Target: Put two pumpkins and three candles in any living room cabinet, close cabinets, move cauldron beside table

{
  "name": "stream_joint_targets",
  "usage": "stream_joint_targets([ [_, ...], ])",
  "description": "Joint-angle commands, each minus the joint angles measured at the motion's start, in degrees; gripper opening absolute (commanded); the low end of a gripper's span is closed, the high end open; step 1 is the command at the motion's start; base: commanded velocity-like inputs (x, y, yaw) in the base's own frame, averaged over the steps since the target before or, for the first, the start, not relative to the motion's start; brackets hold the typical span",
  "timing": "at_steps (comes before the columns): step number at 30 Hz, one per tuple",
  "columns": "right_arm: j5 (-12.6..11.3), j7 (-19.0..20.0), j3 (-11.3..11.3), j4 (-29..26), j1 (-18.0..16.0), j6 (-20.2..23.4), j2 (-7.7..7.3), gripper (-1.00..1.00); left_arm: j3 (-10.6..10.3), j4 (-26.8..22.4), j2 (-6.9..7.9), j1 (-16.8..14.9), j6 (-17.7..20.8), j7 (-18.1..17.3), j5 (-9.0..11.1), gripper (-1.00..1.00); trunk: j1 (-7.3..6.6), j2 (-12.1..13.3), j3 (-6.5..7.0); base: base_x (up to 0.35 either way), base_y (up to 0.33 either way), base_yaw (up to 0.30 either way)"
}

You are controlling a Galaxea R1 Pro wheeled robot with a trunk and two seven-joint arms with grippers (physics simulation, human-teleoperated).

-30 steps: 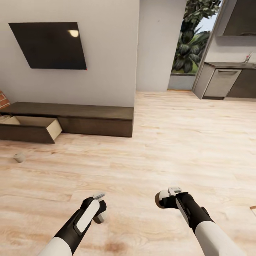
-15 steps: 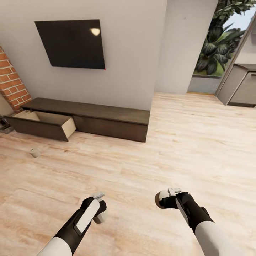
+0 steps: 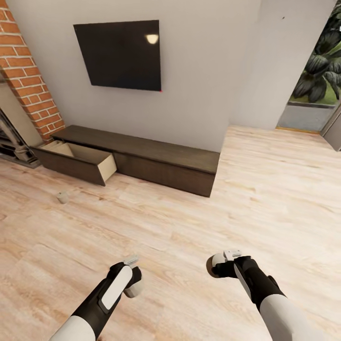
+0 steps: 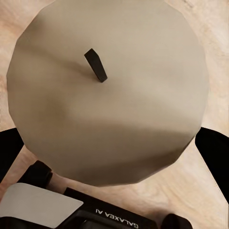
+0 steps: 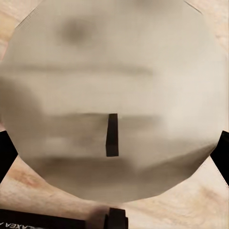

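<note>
My left gripper (image 3: 134,285) is shut on a greyish candle (image 4: 109,90) with a dark wick, held low over the wood floor. A second candle (image 5: 112,95) sits in my right gripper (image 3: 214,268), which is shut on it. A third candle (image 3: 63,197) stands on the floor ahead to the left. Just beyond it the long dark-brown cabinet (image 3: 161,161) runs along the wall, with its left drawer (image 3: 80,158) pulled out. The pumpkins, the cauldron and the table are out of view.
A black screen (image 3: 121,54) hangs on the wall above the cabinet. A brick column (image 3: 28,80) and a dark fireplace surround (image 3: 12,142) stand at the far left. A glazed opening with plants (image 3: 317,80) is at the far right.
The camera has turned left, so cabinet, screen and floor candle have slid right in the picture and the brick column has come in. Both arms hold the same pose.
</note>
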Motion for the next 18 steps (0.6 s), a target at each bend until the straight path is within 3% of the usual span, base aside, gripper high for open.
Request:
stream_joint_targets([
  [1, 0.0, 0.0, 0.0, 0.0, 0.0, 0.0, 0.0, -1.0, 0.0, 0.0, 0.04, 0.0, 0.0, -0.1, 0.1, -1.0, 0.0, 0.0, -0.05, 0.048, -0.004, 0.259],
  [18, 0.0, 0.0, 0.0, 0.1, 0.0, 0.0, 0.08, -1.0, 0.2, -0.1, 0.21, 0.0, -0.1, -0.1, 0.1, -1.0, 0.0, 0.0, -0.92, 0.003, 0.0, 0.257],
])
